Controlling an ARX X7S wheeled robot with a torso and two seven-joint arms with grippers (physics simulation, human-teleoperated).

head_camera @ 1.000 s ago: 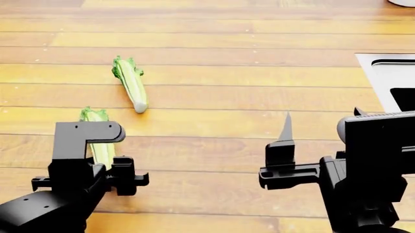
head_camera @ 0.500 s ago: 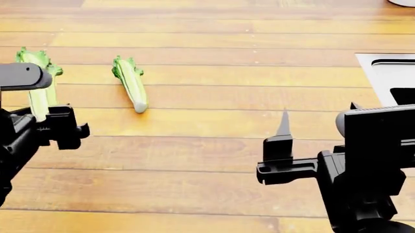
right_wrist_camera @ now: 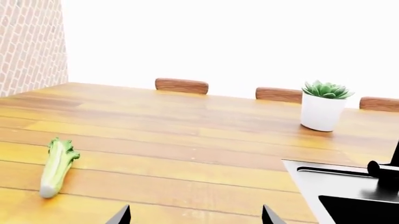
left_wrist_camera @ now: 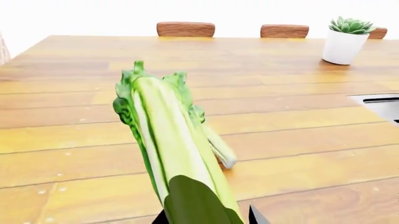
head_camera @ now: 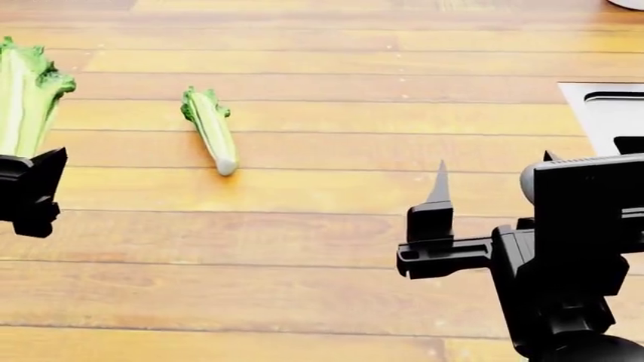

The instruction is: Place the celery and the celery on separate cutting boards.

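The held celery (left_wrist_camera: 168, 140) stood leafy end up in the left pincer (head_camera: 29, 192), pinched near its base — light and stiff, though ribbed stalks would bruise if squeezed. The second celery (head_camera: 210, 129) lay flat on the wooden surface (head_camera: 332, 226), best taken mid-stalk. The right pincer (head_camera: 483, 200) hung spread and empty beside the sink (head_camera: 604, 113).

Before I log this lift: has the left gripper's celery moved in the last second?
Yes. The held celery went up and left in the head view, from below the lying celery to its far left.
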